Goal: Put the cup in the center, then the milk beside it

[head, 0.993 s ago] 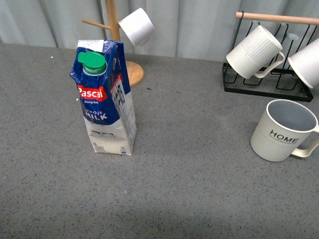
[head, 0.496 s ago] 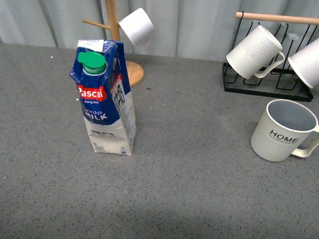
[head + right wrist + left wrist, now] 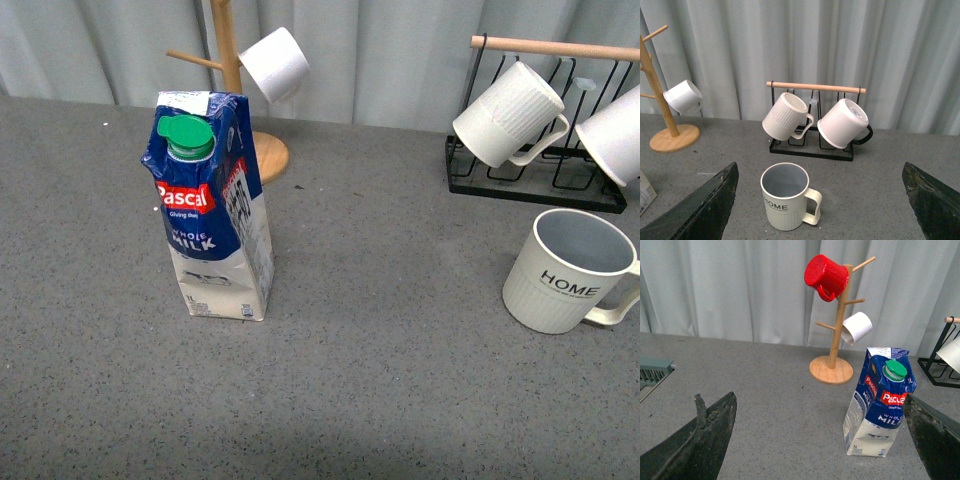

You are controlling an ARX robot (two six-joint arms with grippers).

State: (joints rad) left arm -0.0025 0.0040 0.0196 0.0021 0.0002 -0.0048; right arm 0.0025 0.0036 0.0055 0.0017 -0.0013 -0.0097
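Both spread wide: right gripper (image 3: 820, 167) facing cup (image 3: 785, 200), left gripper (image 3: 818, 400) facing milk (image 3: 875, 415), seemingly apart.

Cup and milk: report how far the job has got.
Nothing done yet. The cup stands far right, by the rack; the milk stands left of centre. The left hand and right hand are open and empty. Remaining: cup to centre, then milk beside it.

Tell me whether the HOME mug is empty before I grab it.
Empty, as far as shown: the HOME mug stands upright, and the right wrist view looks into its bare grey-blue inside, with no liquid visible.
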